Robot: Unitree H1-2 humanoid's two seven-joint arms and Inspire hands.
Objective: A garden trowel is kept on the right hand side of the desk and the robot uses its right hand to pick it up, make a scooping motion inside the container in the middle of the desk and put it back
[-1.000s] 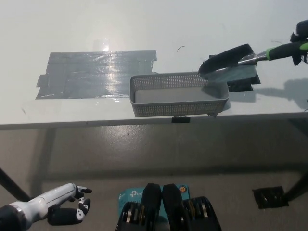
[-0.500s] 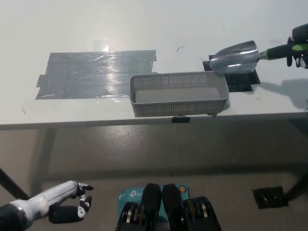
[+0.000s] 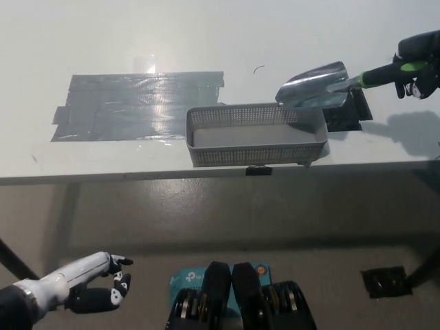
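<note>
White desk, grey tape patch, right hand gripping trowel

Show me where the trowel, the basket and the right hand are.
trowel [image 3: 313,85], head view, on the shiny blade.
basket [image 3: 258,155], head view, on the near mesh wall.
right hand [image 3: 416,60], head view, on the middle of the hand around the green handle.

Garden trowel: shiny silver scoop blade, narrow metal neck, green and black handle; held above the desk at the right, handle gripped in the black right hand at the picture's right edge; blade reaching leftward, its tip at the far right corner of the container, whether touching the rim cannot be told. Grey mesh-walled rectangular container; upright, open-topped, near the desk's front edge in the middle; pale flat bottom showing.
</note>
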